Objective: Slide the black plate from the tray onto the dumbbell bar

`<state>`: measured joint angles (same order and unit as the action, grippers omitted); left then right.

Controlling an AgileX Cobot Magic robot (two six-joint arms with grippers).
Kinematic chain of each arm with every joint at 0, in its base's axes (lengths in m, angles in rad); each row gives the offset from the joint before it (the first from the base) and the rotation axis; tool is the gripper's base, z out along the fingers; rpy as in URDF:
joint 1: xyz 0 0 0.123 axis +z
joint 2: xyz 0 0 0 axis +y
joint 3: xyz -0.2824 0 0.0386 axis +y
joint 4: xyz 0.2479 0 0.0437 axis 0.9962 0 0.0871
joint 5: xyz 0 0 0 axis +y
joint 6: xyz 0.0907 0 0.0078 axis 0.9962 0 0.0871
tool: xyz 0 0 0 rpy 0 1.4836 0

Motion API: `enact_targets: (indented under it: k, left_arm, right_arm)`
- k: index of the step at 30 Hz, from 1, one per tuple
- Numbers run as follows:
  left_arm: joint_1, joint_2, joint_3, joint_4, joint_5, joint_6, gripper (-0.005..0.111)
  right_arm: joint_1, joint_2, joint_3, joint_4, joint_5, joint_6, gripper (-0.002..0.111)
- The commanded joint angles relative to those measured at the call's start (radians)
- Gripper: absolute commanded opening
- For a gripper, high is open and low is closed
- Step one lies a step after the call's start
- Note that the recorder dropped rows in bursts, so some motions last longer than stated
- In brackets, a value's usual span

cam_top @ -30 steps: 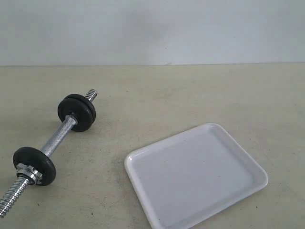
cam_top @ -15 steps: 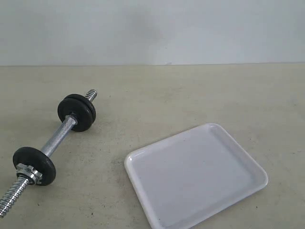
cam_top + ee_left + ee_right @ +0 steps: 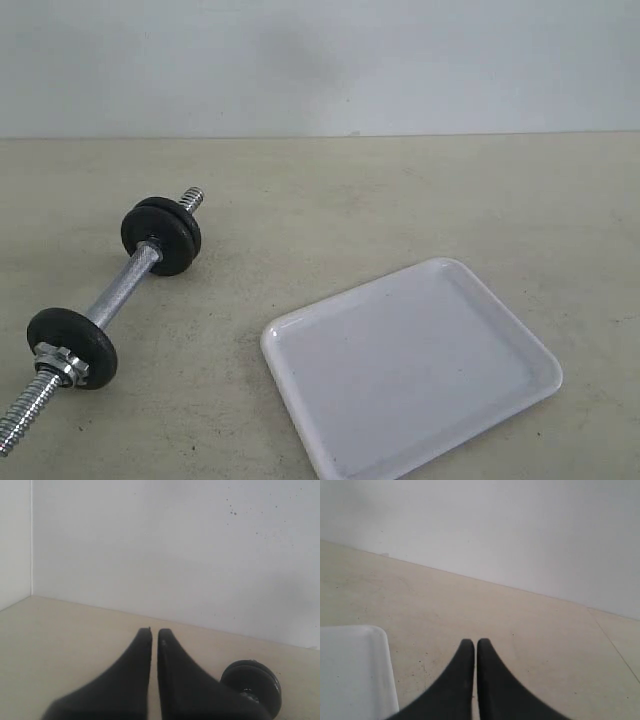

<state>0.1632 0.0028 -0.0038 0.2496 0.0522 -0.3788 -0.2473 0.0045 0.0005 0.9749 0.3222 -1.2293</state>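
Black plate (image 3: 72, 347) nearest the exterior camera stands upright on the dumbbell bar (image 3: 122, 287), just inside a metal nut collar (image 3: 55, 360). Two more black plates (image 3: 160, 236), pressed together, stand toward the bar's far end.

The bar lies on the table (image 3: 400, 200) at the left. Its near threaded end runs to the left edge of the picture, and its far threaded end pokes out beyond the pair. The tray (image 3: 410, 370) lies well apart to the right, turned at an angle, with its near corner cut off by the bottom edge. Bare tabletop spreads between bar and tray and back to the wall (image 3: 320, 60).

The bar's long axis runs diagonally, from near left to farther right. The plates' flat faces stand square to it, with the bar through their centres.

Neither arm shows in the exterior view. The left gripper (image 3: 154, 630) has its fingers drawn together with only a thin slit between them, grasping nothing. Black discs (image 3: 252, 685) on the bar sit off to one side of it, not between the fingers. The right gripper (image 3: 476, 641) is likewise clenched on nothing above the table, with a corner of the tray (image 3: 355, 670) beside it.
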Motion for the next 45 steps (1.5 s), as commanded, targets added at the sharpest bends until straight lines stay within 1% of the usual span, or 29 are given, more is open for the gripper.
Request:
enact_targets:
  k: [1, 7, 9, 12, 14, 17, 30, 33, 35, 37, 41, 45]
  left_arm:
    - [0.004, -0.003, 0.004, -0.006, 0.003, -0.004, 0.004]
    - [0.004, -0.003, 0.004, -0.006, 0.001, -0.004, 0.004]
    - [0.004, -0.003, 0.004, -0.003, 0.001, -0.004, 0.004]
    - [0.004, -0.003, 0.004, -0.003, 0.001, -0.004, 0.004]
    - [0.004, -0.003, 0.004, -0.003, 0.001, -0.004, 0.004]
    - [0.004, -0.003, 0.004, -0.003, 0.001, -0.004, 0.004]
    - [0.004, -0.003, 0.004, -0.003, 0.001, -0.004, 0.004]
    - [0.004, -0.003, 0.004, -0.003, 0.001, -0.004, 0.004]
    - [0.004, -0.003, 0.004, -0.003, 0.001, -0.004, 0.004]
    - [0.004, -0.003, 0.004, -0.003, 0.001, -0.004, 0.004]
    - [0.004, -0.003, 0.004, -0.003, 0.001, -0.004, 0.004]
    - [0.004, -0.003, 0.004, -0.003, 0.001, -0.004, 0.004]
  right_arm:
    - [-0.003, -0.005, 0.0, 0.007, -0.01, -0.008, 0.0]
    - [-0.001, -0.005, 0.0, 0.007, -0.023, 0.012, 0.0]
    - [0.065, -0.005, 0.0, 0.007, -0.059, 0.062, 0.0]
    - [0.229, -0.005, 0.0, 0.005, -0.168, 0.155, 0.0]
    - [0.298, -0.005, 0.0, 0.004, -0.208, 0.173, 0.0]
    - [0.298, -0.005, 0.0, 0.004, -0.176, 0.173, 0.0]
    - [0.298, -0.005, 0.0, -0.001, -0.178, 0.173, 0.0]
    - [0.298, -0.005, 0.0, -0.112, -0.197, 0.186, 0.0]
    - [0.298, -0.005, 0.0, -0.227, -0.19, 0.266, 0.0]
    - [0.298, -0.005, 0.0, -0.388, -0.174, 0.425, 0.0]
    - [0.298, -0.005, 0.0, -0.606, -0.153, 0.739, 0.0]
    - [0.298, -0.005, 0.0, -0.805, -0.112, 0.945, 0.0]
